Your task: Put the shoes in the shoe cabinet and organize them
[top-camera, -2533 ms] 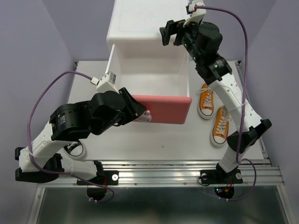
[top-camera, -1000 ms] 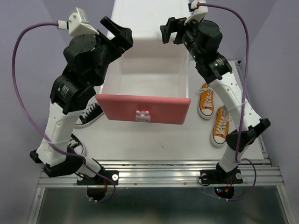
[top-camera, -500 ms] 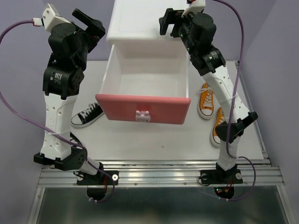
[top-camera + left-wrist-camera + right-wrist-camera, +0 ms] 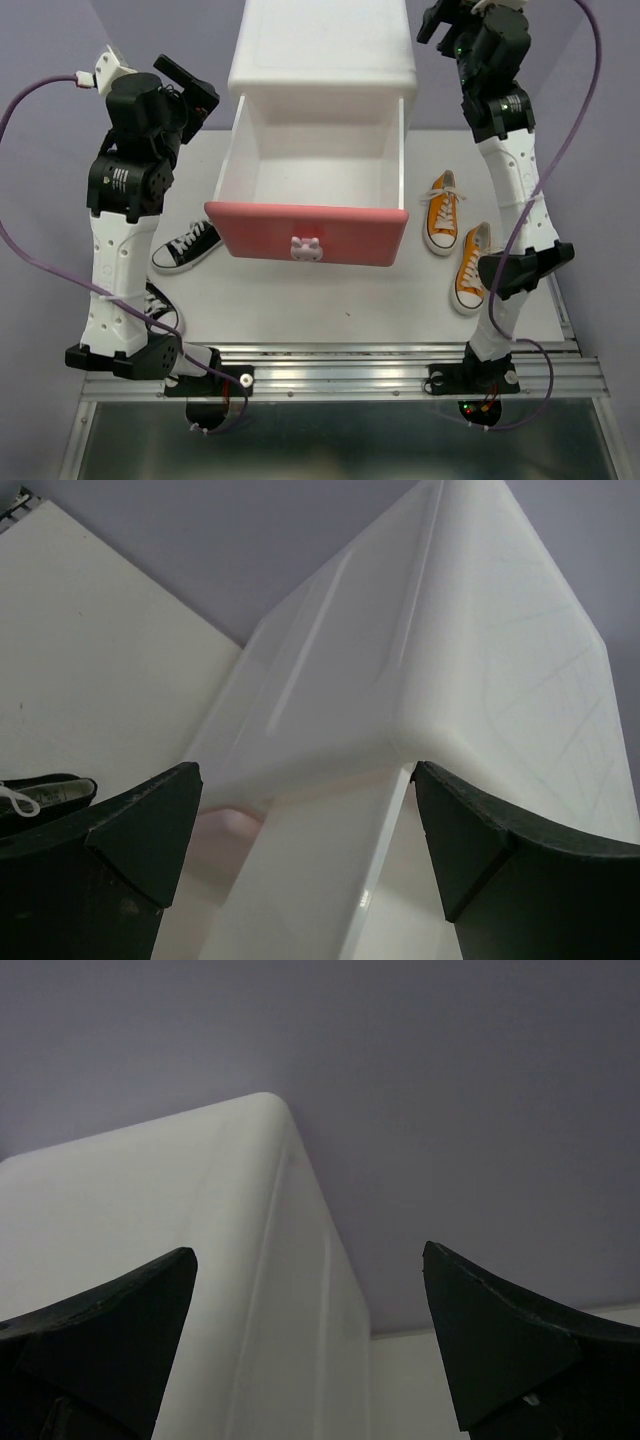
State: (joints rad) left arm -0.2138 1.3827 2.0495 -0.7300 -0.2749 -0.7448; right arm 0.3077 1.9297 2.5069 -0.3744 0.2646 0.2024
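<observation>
Nearest the bases, the black pair (image 4: 187, 246) lay left of the pulled-out upper drawer (image 4: 310, 232) and the orange pair (image 4: 441, 212) right of it, all four shoes still on the table (image 4: 300, 300). The left gripper (image 4: 188, 85) had let go of the knob (image 4: 306, 246) and risen beside the shoe cabinet (image 4: 322, 50), fingers spread and empty. The right gripper (image 4: 440, 20), likewise spread, had drawn back off the cabinet's top. The drawer stood bare, ready for loading.

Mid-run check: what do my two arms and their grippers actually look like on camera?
Both the left arm and right arm have white link shells with black joint housings. A purple cable loops from each wrist. The fingers are matt black wedges.
</observation>
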